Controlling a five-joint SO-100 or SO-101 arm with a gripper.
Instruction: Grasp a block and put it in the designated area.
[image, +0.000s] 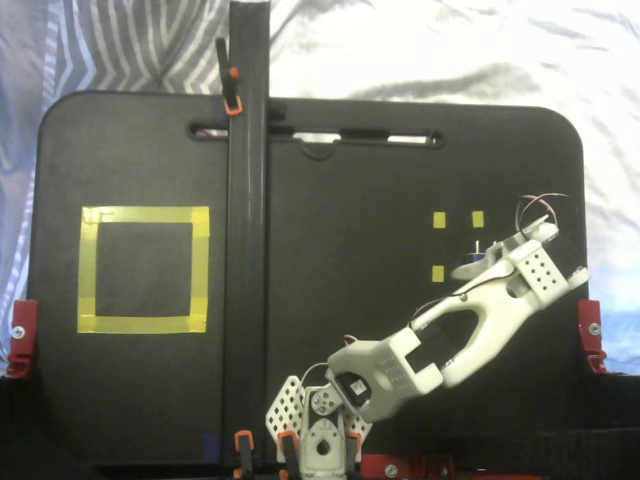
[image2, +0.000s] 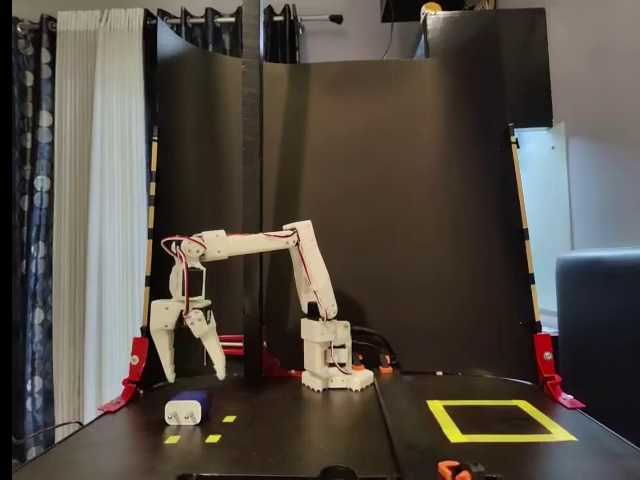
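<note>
In the front fixed view the gripper (image2: 190, 378) hangs with fingers spread wide and empty. The block (image2: 187, 409) lies on the board directly below the fingertips, apart from them, among small yellow tape squares (image2: 229, 419). Its long axis seems to run left-right, prongs probably leftward.

Overhead view; opposing low frontal view.

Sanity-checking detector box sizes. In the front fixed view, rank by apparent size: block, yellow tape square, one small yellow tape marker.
1. Yellow tape square, largest by far.
2. Block.
3. Small tape marker, smallest.
The block and marker sit at similar depth, so that order holds.
</note>
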